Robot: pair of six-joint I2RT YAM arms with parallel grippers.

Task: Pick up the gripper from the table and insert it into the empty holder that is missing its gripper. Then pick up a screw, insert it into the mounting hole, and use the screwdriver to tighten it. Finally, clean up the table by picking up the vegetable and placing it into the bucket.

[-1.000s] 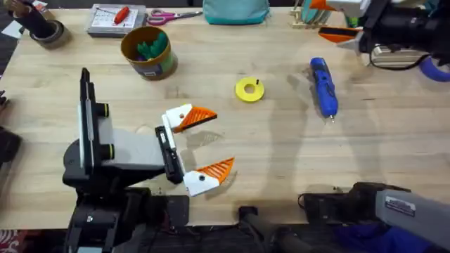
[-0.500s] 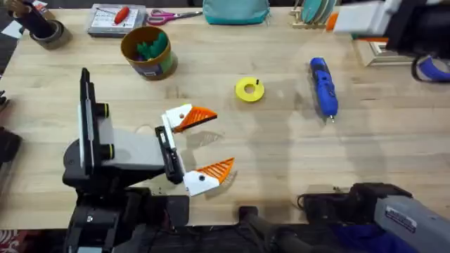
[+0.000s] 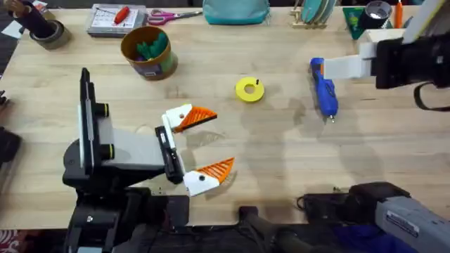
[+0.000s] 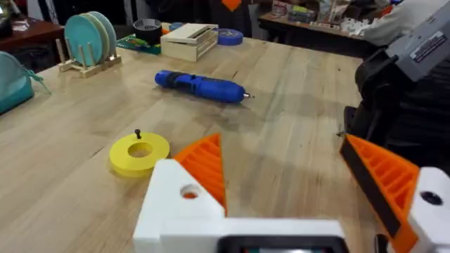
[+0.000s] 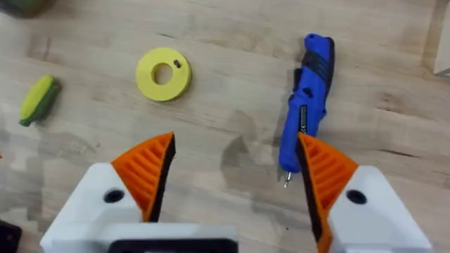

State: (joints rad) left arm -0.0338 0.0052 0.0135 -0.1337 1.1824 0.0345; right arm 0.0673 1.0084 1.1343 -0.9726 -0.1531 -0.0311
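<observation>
Screwdriver [image 3: 323,87] lies flat on the wooden surface [image 3: 281,154], toward the far right, its silver tip pointing to the near edge. In the overhead view the right arm reaches in from the right edge and a white part of it covers the tool's far end; the right wrist view shows the right hand [image 5: 235,172] above the tool, fingers spread wide and holding nothing, one orange pad just over the tip end. A yellow disc [image 3: 249,89] with a small dark screw [image 3: 257,82] on its rim sits near the middle, well apart from the screwdriver. The corn [image 5: 39,99] lies on the bare wood beside the disc in the right wrist view. The bucket [image 3: 148,51] stands at the far left with green items inside. The left hand [image 3: 204,144] rests low over the near left part of the surface, both orange-tipped fingers wide apart and empty. A tray [image 3: 116,19] with a red-handled tool, scissors [image 3: 172,15] and a tape roll [image 3: 43,30] line the far edge.
</observation>
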